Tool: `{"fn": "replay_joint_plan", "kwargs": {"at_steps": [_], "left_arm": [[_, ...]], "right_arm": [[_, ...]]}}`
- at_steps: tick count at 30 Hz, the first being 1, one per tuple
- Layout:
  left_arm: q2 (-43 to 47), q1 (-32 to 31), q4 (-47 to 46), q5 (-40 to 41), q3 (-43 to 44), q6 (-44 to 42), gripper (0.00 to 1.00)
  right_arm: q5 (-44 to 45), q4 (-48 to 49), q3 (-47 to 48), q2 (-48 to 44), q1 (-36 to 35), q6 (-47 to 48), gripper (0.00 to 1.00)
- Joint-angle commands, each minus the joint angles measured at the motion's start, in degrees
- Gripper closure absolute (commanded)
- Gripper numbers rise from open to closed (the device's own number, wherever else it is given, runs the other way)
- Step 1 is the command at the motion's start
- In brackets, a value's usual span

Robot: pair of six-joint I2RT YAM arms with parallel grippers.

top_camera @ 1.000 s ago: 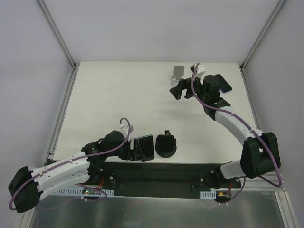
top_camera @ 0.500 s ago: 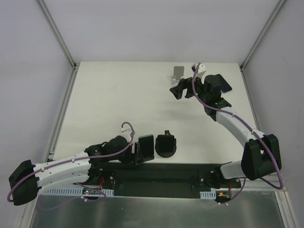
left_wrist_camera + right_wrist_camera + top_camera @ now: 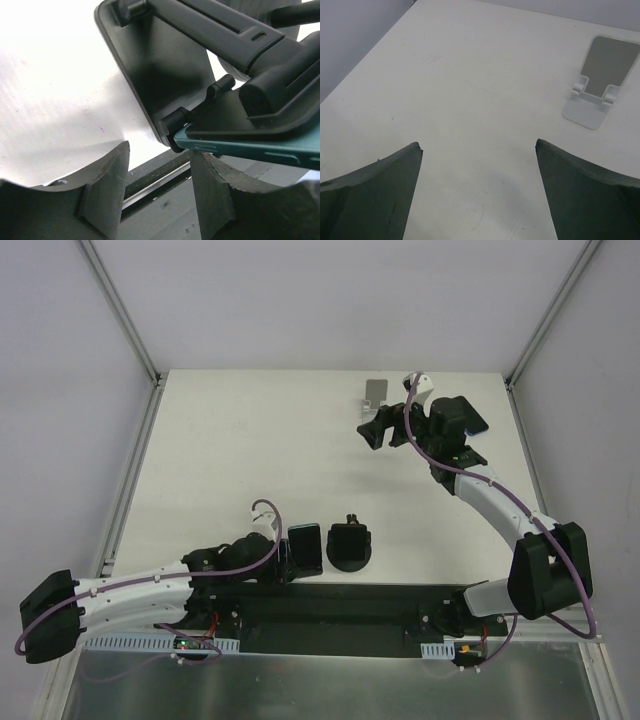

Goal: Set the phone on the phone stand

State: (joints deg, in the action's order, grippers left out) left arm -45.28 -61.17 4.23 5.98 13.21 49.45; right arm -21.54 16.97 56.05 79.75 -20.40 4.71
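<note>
The phone (image 3: 306, 549), dark with a teal edge, sits at the table's near edge just left of a black phone stand (image 3: 349, 544). In the left wrist view the phone's teal edge (image 3: 250, 150) lies on a second, folding black stand. My left gripper (image 3: 282, 560) is right against the phone's left side. It is open (image 3: 157, 150), nothing is between its fingers, and the phone's corner is just above the right fingertip (image 3: 205, 165). My right gripper (image 3: 373, 430) hovers open and empty (image 3: 477, 145) at the far side.
A white phone stand with a grey plate (image 3: 375, 392) stands at the table's far edge, just beyond my right gripper; it also shows in the right wrist view (image 3: 600, 85). A black rail (image 3: 330, 605) runs along the near edge below the phone.
My left arm has dropped lower and its gripper has drawn slightly back to the left of the phone. The phone stays on the folding black stand. The right arm has barely moved.
</note>
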Motion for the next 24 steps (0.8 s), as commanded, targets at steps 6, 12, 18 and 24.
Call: {"fn": "replay_joint_plan", "kwargs": {"at_steps": [6,12,18,24], "left_arm": [[8.1,-0.3,6.8,9.8,-3.4,4.2,0.52],[11.2,-0.3,11.1,12.0,-2.9,5.6,0.46],[14.1,-0.3,11.9,10.2,-1.8,5.0,0.31],[24.3,-0.3,13.3,6.1,-0.3,4.7,0.09]], "right_arm": [[-1.3,2.9,1.4,-0.6,-0.2,-0.1,0.01],[-1.4,2.8,1.6,-0.3,-0.2,-0.1,0.02],[0.7,1.8,2.2,-0.3,-0.1,-0.3,0.02],[6.9,-5.6,6.3,2.7,0.3,-1.1,0.02]]}}
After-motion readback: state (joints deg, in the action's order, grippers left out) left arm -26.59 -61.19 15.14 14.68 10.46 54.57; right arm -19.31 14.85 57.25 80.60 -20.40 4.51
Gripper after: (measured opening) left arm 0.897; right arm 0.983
